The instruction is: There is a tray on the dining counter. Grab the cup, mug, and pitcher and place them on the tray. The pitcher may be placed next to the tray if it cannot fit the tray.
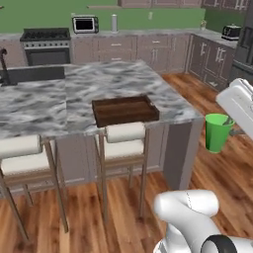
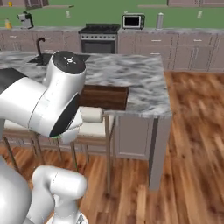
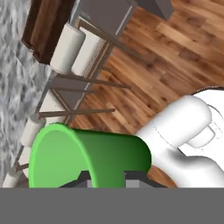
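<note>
My gripper (image 1: 228,121) is shut on the bright green cup (image 1: 216,133), holding it by the rim in the air off the right end of the dining counter (image 1: 59,99), over the wood floor. In the hand view the cup (image 3: 87,157) lies sideways between my fingertips (image 3: 79,179), its open mouth facing left. The dark brown tray (image 1: 126,118) sits at the counter's near edge, left of and slightly above the cup; it also shows as tray (image 2: 105,98) and tray (image 3: 48,26). Nothing stands in the tray. The mug and the pitcher are out of view.
Two stools with white cushions (image 1: 123,141) (image 1: 20,150) stand tucked under the counter's near edge, below the tray. A sink with a dark faucet (image 1: 4,64) is at the counter's far left. Stove (image 1: 45,44) and cabinets line the back wall. Wood floor (image 1: 212,173) lies right of the counter.
</note>
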You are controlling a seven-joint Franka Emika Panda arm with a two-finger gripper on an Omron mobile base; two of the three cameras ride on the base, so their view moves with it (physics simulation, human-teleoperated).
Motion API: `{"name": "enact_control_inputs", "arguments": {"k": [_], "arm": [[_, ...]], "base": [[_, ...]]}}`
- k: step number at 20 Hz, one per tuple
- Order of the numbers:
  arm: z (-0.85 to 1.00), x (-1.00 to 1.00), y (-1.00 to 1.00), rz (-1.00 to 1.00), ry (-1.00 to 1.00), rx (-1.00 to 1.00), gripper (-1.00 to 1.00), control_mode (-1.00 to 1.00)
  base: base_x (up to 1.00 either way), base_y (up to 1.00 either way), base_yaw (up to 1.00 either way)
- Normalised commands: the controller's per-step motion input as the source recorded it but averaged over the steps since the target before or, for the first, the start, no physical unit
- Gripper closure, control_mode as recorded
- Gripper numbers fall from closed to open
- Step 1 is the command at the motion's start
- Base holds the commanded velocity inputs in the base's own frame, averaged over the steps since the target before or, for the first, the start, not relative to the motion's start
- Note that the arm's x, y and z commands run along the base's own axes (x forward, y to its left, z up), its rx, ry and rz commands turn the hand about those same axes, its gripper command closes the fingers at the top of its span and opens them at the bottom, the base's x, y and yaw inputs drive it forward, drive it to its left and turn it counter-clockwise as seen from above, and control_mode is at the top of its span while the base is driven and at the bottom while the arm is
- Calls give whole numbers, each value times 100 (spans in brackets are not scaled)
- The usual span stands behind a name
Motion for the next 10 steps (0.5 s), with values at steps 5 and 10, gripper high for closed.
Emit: {"name": "enact_control_inputs", "arguments": {"k": [5, 10], "arm": [[0, 0, 0, 0, 0, 0, 100, 100], [0, 0, 0, 0, 0, 0, 100, 100]], "base": [[87, -27, 35], [80, -13, 31]]}}
